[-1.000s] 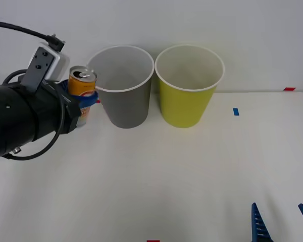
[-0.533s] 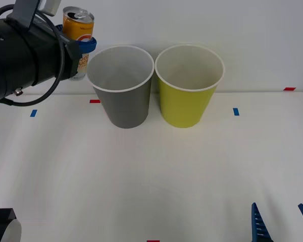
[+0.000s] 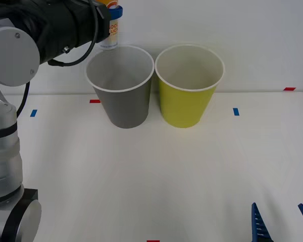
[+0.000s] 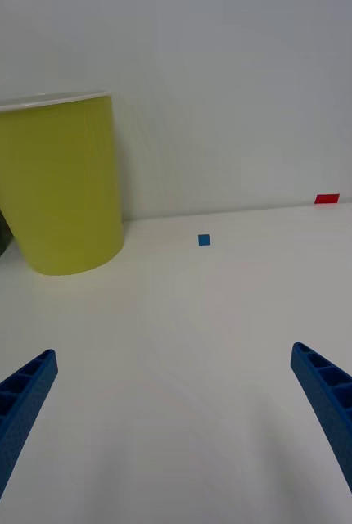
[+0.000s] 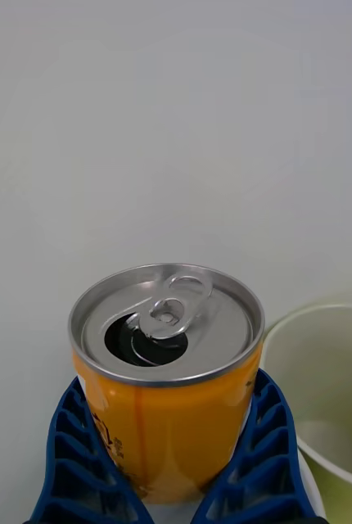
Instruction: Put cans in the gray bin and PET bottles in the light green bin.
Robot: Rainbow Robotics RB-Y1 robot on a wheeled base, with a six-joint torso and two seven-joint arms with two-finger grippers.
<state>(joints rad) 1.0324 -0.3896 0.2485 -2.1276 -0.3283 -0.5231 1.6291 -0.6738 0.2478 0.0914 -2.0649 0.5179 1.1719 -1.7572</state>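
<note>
Your left arm reaches high across from the left, its pincer (image 5: pixel 176 475) clamped on the upright orange can (image 5: pixel 168 368), held in the air just above the far-left rim of the gray bin (image 3: pixel 122 88). The light green bin (image 3: pixel 188 88) stands just beside it on the tabletop (image 3: pixel 156 176). Your right pincer (image 4: pixel 176 426) rests low near the tabletop's front edge, fingers spread wide, holding nothing.

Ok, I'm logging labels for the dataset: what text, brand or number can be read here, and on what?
Can, held in the left gripper: orange lettering on its side in the front view, partly hidden and too blurred to read.
Gray bin: none.
Green bin: none.
Tape marks: none.
Right gripper, open and idle: none.
</note>
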